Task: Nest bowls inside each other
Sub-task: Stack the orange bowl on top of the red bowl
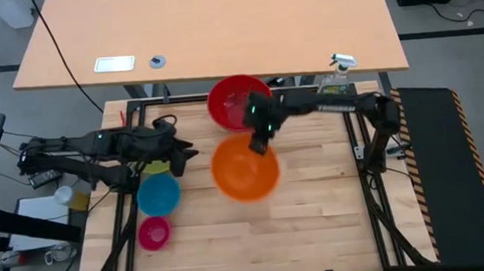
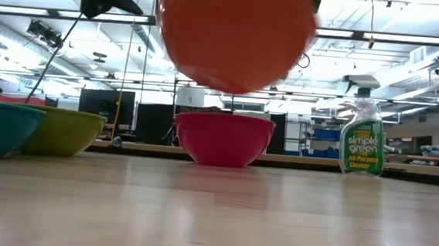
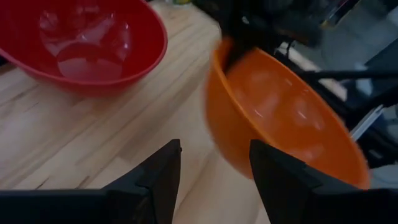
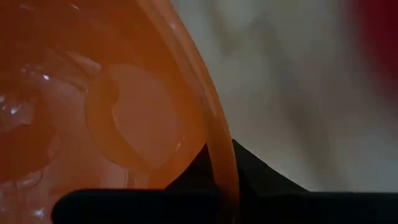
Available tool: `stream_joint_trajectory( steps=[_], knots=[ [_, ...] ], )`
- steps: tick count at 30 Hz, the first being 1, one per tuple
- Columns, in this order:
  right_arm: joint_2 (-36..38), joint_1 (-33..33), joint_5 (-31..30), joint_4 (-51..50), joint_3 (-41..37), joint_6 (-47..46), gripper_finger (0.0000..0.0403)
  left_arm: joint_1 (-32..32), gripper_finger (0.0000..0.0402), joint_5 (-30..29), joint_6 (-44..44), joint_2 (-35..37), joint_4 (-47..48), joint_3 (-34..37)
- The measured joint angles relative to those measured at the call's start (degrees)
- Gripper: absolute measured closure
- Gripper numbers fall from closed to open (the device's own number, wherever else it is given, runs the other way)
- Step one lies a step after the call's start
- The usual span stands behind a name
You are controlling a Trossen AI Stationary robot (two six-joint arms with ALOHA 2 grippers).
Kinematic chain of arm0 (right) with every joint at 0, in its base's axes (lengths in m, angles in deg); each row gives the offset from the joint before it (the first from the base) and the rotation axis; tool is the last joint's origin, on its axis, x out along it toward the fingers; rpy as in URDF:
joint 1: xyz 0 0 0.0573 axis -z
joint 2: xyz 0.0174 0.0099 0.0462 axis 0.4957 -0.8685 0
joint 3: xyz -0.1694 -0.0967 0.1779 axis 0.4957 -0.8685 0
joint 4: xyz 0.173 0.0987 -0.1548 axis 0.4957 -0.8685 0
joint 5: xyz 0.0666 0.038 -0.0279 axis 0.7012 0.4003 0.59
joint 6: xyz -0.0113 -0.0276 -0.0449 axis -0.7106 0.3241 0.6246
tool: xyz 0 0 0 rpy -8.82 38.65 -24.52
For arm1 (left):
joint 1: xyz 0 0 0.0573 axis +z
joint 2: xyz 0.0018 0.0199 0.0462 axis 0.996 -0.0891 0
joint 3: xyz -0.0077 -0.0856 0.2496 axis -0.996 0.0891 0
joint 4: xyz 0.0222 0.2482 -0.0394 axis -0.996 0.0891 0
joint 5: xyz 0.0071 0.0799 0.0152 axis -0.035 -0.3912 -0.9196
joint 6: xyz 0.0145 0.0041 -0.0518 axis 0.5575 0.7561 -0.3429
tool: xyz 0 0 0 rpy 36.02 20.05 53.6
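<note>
My right gripper (image 1: 262, 141) is shut on the orange bowl (image 1: 244, 168), which hangs in the air over the middle of the table (image 2: 233, 35). The red bowl (image 1: 238, 102) stands on its base just beyond it, at the far edge. To the left stand the blue bowl (image 1: 158, 193), the pink bowl (image 1: 153, 233) and the yellow-green bowl (image 2: 68, 132), which my left arm partly covers in the high view. My left gripper (image 3: 211, 174) is open above them, holding nothing and pointing toward the orange bowl (image 3: 280, 118). My right gripper pinches the orange bowl's rim (image 4: 219, 155) on the side toward the red bowl. One finger is inside the bowl and one finger (image 4: 261, 174) is outside. The fingers slant down from the far right. The bowl hangs tilted below them, clear of the table.
A green spray bottle (image 2: 362, 137) stands at the far right corner of the wooden table (image 1: 316, 224). The table's near and right parts are bare wood. A larger tan desk (image 1: 218, 35) lies beyond the far edge.
</note>
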Motion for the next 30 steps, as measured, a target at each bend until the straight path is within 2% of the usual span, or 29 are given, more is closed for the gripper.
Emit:
stream_joint_trajectory(
  steps=[6, 10, 16, 22, 30],
  knots=[
    [0.8, 8.0, -7.9, 1.0, 6.4, -1.4, 0.0381, 0.0, 0.0207, -1.4, -0.4, 1.4, -0.3, 0.0],
    [0.8, 13.0, -11.7, 5.8, 6.7, -3.1, 0.038, 0.0, 0.0207, -1.6, -0.4, 1.1, -0.4, 0.0],
    [-0.7, 18.2, -21.7, 10.4, 5.1, -0.5, 0.0379, 0.0, 0.0207, -1.6, -0.4, 0.8, -1.3, 0.0],
    [-4.5, 21.9, -20.0, 12.4, 4.6, -1.2, 0.0378, -0.2, 0.0207, -1.6, -1.0, 0.8, -1.1, 0.0],
    [-11.0, 22.2, -18.4, 11.3, 4.6, 0.0, 0.0378, 0.2, 0.0207, -2.9, -1.4, 0.8, -1.5, 0.0]
  ],
)
